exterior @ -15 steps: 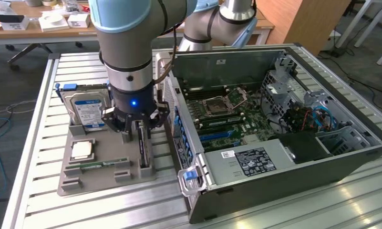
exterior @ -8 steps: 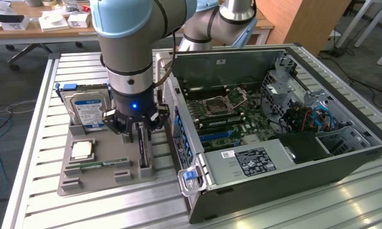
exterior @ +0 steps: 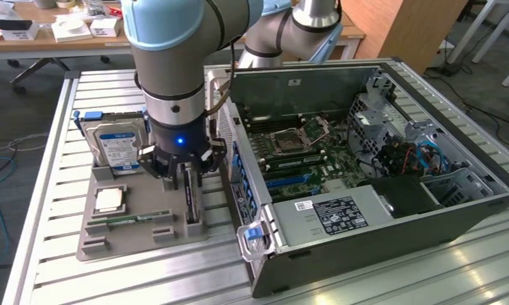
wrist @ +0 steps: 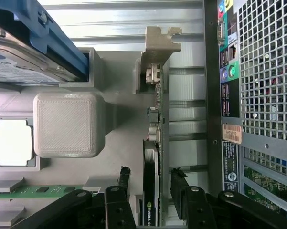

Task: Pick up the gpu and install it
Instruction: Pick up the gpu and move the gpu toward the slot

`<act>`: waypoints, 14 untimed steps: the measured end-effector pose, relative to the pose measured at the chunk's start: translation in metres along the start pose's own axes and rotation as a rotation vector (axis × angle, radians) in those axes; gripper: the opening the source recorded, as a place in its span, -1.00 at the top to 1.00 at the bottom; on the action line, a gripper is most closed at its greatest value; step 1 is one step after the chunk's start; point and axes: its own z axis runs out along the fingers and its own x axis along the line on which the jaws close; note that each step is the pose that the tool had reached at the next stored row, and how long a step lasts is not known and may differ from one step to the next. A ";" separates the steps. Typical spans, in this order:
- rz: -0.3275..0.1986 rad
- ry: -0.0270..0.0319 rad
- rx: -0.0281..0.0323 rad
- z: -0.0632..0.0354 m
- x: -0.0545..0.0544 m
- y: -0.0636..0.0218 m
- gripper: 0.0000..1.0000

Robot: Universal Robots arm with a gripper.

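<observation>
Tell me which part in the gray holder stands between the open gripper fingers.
The gpu, the thin black card on edge; the hard drive, the processor and the RAM stick sit aside from the gripper.

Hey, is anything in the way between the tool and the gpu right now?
Nothing visible. The tool sits directly over the gpu, which stands edge-on in the gray holder, with its open fingers on either side of the card.
</observation>
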 end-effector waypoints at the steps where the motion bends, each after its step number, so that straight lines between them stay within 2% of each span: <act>1: 0.000 0.0000 0.0000 0.0000 0.000 0.0000 0.06; 14: 0.000 -0.0001 -0.0001 0.0001 0.000 0.0000 0.06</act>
